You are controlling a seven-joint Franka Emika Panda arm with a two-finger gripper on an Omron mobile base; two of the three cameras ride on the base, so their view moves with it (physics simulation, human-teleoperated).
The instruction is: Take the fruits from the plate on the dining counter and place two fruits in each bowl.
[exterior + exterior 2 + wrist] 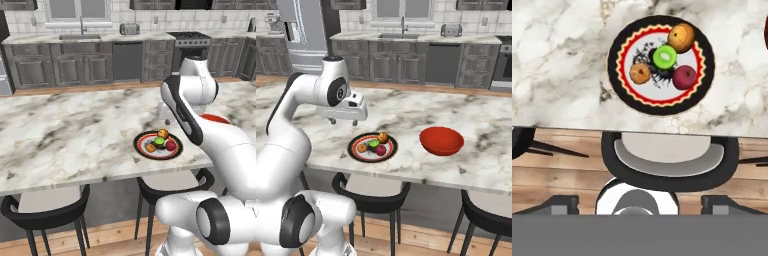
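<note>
Stage of task: no fruit moved yet; all four sit on the plate [661, 66], so the first pick lies ahead.
Plate position: on the dining counter [60, 135], close to its near edge, above a black stool [669, 160].
Fruits on plate: larger orange fruit [681, 37] on the far side, green fruit [664, 57] at the centre, dark red fruit [685, 77] and smaller orange fruit [640, 73] on the near side; they cluster closely, and whether the green one touches its neighbours is not certain.
Gripper state: the gripper [346, 120] has its jaws spread wide and nothing between them.
Gripper height: raised well above the counter, pointing down.
Key relation: in the right base view the plate lies below the hand and a little to its right; in the hand view it sits in the upper half, so the hand needs to travel forward over the counter as it descends.
Red bowl: the red bowl [441, 140] stands on the counter to the right of the plate, apart from it, and looks empty.
Glass bowl: not identified with confidence.
Risk judged: tight grouping of the fruits; open fingers may nudge a neighbour during the descent.
</note>
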